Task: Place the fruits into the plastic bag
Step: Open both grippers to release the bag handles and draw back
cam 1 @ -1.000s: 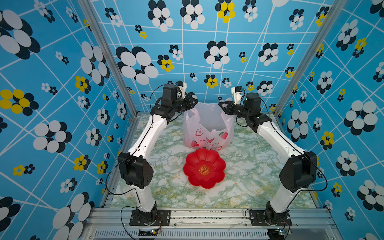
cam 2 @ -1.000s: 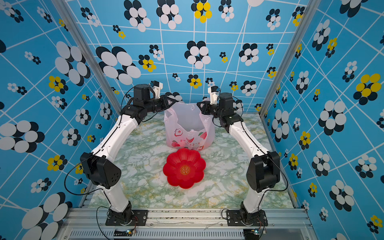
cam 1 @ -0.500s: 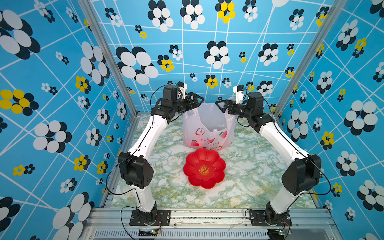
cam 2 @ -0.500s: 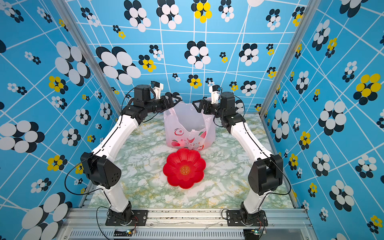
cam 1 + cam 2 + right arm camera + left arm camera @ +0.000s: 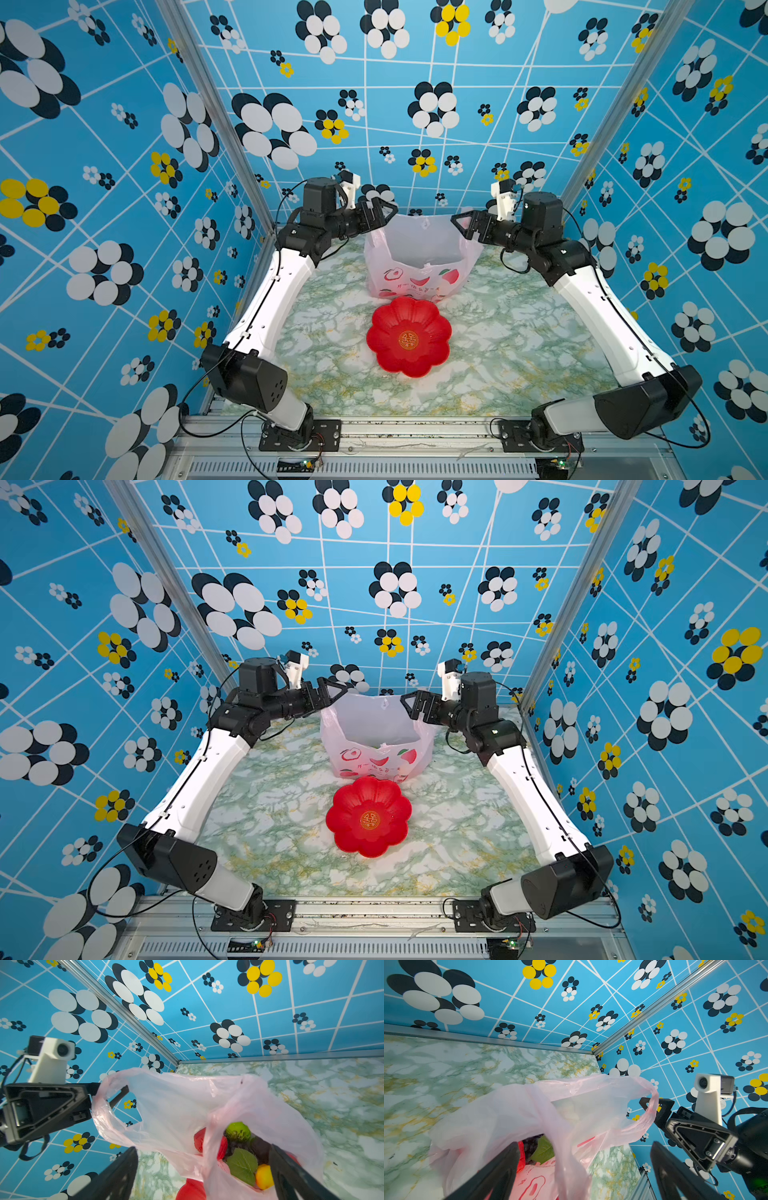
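Left gripper [image 5: 388,212] and right gripper [image 5: 457,222], both spread and pinching nothing, flank the plastic bag [image 5: 415,274] — fruits [image 5: 238,1132] inside, by the table's [image 5: 519,353] back edge behind the plate [image 5: 409,340] — but a handle loop [image 5: 651,1103] looks draped over the right one's finger, so your pull-back could snag and tip it.

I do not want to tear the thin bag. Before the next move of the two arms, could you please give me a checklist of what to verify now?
1. Fruits inside the plastic bag: ok, several show through its mouth in the right wrist view.
2. Red plate empty: ok.
3. Left gripper, jaws open: ok.
4. Right gripper, jaws open: ok.
5. Loop handles free of the jaws: cannot tell. In each wrist view a loop crosses a jaw of the opposite gripper.
6. Bag standing on the table behind the plate: ok.
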Available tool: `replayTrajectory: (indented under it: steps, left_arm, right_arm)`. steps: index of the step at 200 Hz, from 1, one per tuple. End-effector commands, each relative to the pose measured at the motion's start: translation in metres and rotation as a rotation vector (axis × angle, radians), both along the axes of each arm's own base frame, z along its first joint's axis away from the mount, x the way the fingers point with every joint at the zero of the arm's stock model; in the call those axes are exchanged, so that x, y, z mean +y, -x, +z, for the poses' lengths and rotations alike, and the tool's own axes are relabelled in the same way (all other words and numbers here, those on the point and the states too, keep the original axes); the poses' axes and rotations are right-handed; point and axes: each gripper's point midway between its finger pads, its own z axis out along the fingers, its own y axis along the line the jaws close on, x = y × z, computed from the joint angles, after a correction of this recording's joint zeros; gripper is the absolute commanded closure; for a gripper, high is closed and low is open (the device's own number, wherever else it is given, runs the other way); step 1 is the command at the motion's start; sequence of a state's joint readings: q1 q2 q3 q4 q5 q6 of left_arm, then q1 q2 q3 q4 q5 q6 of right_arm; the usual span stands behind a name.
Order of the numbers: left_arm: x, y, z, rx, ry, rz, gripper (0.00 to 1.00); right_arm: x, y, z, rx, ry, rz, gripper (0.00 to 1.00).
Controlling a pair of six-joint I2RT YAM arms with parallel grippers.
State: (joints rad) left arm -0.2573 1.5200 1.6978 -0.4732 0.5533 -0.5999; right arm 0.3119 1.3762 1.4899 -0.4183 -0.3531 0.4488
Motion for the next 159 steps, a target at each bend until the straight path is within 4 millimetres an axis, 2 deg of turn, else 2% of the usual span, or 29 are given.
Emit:
replayTrajectory:
  steps: [1, 34, 79, 101, 124, 159]
  left_arm:
    - [0.010, 0.022, -0.008, 0.044, -0.009, 0.002, 0.01]
    - [0.025, 0.045, -0.011, 0.057, -0.010, 0.017, 0.01]
    - [0.070, 0.074, -0.014, 0.011, -0.067, 0.124, 0.01]
    - [0.091, 0.084, -0.008, -0.086, -0.092, 0.196, 0.01]
    - [0.109, 0.091, -0.012, -0.199, -0.128, 0.277, 0.01]
    - [0.121, 0.104, -0.025, -0.401, -0.166, 0.340, 0.01]
  right_arm:
    - [-0.013, 0.022, 0.004, -0.011, 0.027, -0.026, 0.01]
    - [-0.023, 0.040, 0.005, -0.028, 0.077, -0.032, 0.01]
    - [-0.041, 0.055, 0.010, -0.171, 0.128, -0.077, 0.01]
    - [-0.053, 0.058, 0.003, -0.245, 0.141, -0.137, 0.01]
    - [-0.062, 0.062, -0.010, -0.342, 0.152, -0.180, 0.01]
    - [-0.077, 0.067, -0.033, -0.475, 0.144, -0.261, 0.01]
